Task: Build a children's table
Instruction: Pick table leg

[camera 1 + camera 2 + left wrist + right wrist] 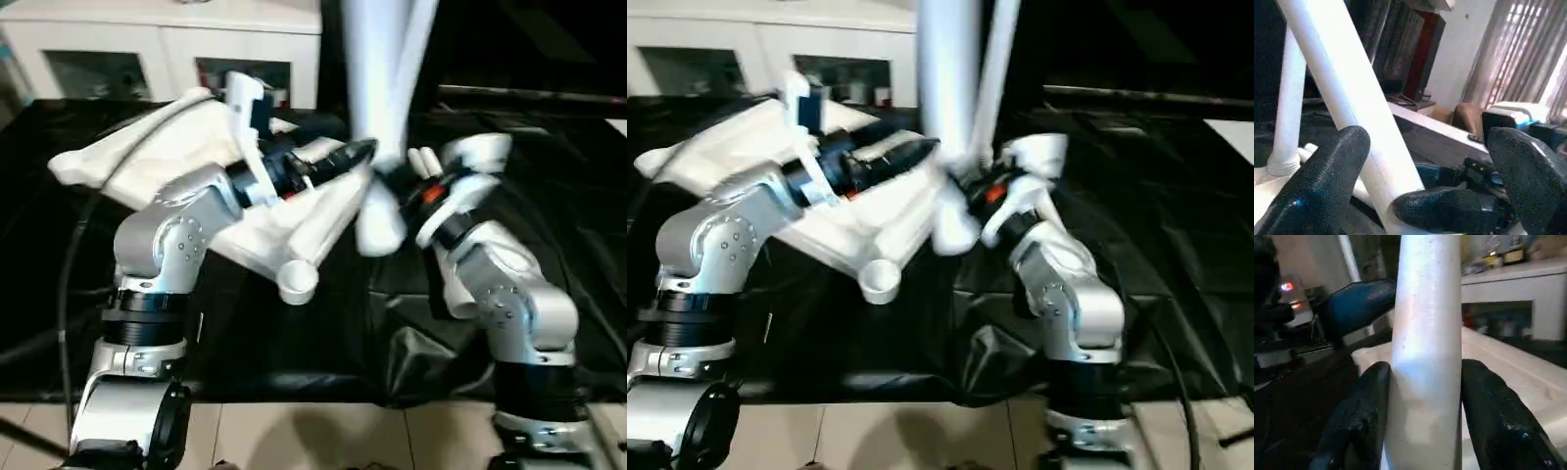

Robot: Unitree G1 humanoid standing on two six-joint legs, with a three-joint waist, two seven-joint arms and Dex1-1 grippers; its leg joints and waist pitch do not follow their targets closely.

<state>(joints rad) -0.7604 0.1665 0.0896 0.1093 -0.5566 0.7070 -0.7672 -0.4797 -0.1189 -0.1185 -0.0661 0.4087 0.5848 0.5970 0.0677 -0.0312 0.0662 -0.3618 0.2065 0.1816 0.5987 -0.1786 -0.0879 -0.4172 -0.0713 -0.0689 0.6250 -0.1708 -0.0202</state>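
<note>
Right wrist view puts the right gripper [1422, 416] with its two black fingers [1364, 421] clamped on either side of a white leg [1425, 333], which rises upright and runs out of the picture's upper edge. From the head views the white square tabletop [186, 157] lies tilted on a black sheet [549, 196], one round corner socket [297, 282] toward the robot, its far side near a white cabinet [167, 49]. A second leg [416, 49] crosses behind the held one; both are blurred and cut off above. Left gripper [1425, 161] reaches over the tabletop toward the legs, fingers spread wide apart beside the nearer leg without visibly touching it. Open black sheet lies to the right of the right arm.
</note>
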